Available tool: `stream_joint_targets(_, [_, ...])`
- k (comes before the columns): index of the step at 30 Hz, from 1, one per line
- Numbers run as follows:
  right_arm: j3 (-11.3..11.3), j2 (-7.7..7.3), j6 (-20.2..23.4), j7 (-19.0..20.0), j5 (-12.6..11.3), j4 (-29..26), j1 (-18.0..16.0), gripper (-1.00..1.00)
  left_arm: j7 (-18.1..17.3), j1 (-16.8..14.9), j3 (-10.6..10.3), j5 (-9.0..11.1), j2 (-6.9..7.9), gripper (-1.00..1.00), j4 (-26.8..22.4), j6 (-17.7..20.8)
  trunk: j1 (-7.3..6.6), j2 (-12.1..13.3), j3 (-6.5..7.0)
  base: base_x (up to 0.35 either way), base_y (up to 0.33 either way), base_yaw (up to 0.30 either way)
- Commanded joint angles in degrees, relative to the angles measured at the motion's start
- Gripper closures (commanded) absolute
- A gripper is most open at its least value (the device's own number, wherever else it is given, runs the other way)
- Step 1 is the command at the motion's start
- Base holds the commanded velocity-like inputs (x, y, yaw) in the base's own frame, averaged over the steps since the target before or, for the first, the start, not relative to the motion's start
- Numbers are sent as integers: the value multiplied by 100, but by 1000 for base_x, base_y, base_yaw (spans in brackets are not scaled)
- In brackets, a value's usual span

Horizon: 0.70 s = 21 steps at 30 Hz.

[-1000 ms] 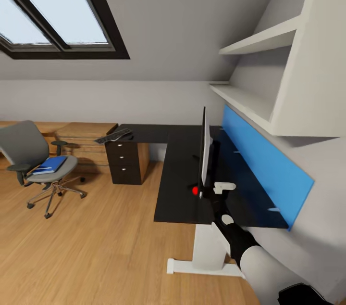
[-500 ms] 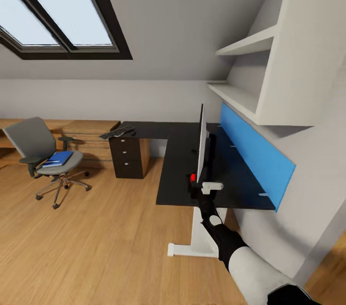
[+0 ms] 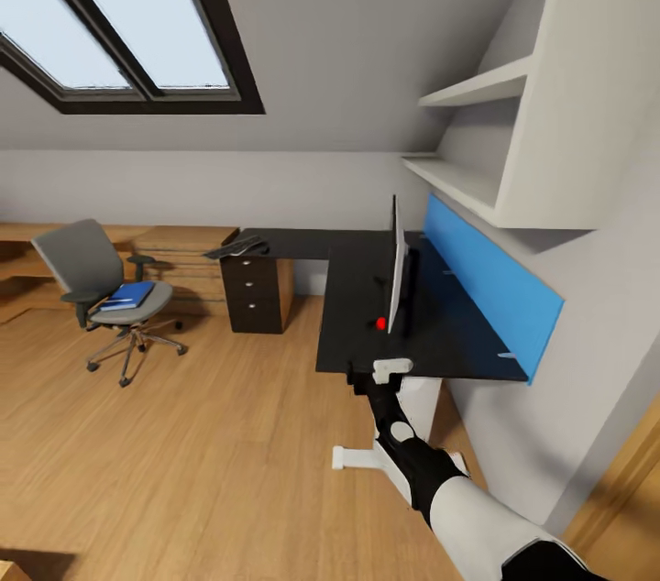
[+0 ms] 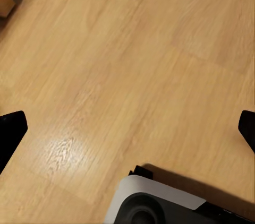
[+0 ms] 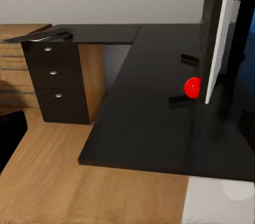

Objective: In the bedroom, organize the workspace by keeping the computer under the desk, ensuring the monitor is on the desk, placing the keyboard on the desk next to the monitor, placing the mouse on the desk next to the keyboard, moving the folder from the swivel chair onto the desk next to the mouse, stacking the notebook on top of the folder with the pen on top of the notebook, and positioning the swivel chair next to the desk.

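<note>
The monitor (image 3: pixel 396 277) stands edge-on on the black L-shaped desk (image 3: pixel 362 338), its red dot (image 5: pixel 192 86) at the near lower corner. The dark keyboard (image 3: pixel 236 246) lies on the desk's far left end, above the drawers. At the left, the grey swivel chair (image 3: pixel 87 262) stands apart from the desk with the blue folder (image 3: pixel 128 294) on its seat. My right gripper (image 3: pixel 365 377) hovers open just off the desk's near edge, holding nothing. My left gripper (image 4: pixel 127 134) hangs open over the wood floor. I cannot make out the mouse, notebook, pen or computer.
A dark drawer unit (image 3: pixel 257 292) sits under the desk's left wing, beside a light-wood chest (image 3: pixel 179 262). A blue wall panel (image 3: pixel 486 283) and white shelves (image 3: pixel 463 182) run behind the desk. The desk's white leg (image 3: pixel 403 453) stands below my right arm. Open wood floor (image 3: pixel 183 453) spreads left.
The whole view has shifted as the robot backed off. My right gripper, earlier beside the monitor's red-dot corner, now sits off the desk's near edge. The monitor stays upright on the desk.
</note>
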Motion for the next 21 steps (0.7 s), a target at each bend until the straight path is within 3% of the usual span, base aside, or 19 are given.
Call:
stream_joint_targets(1, [52, 0, 35, -38, -57, 26, -10, -100, 29, -3, -9, -15, 1, -100, 2, -8, 3, -11, -11, -1, 336, 0])
stream_joint_targets(6, [49, 0, 447, -54, -70, 167, -10, -100, 30, -3, -8, -13, 1, -100, -1, -4, 3, -11, -11, 0, 336, 0])
stream_joint_targets(10, [41, 0, 570, -44, -104, 765, -10, -100, 26, -3, -8, -17, -5, -100, -1, -4, 3, -11, -11, 72, 292, 0])
stream_joint_targets(21, [-10, 0, 580, -26, -159, 2145, 105, -100, 29, -3, 22, -13, -16, -100, -40, -57, 3, -11, -11, 24, 59, 0])
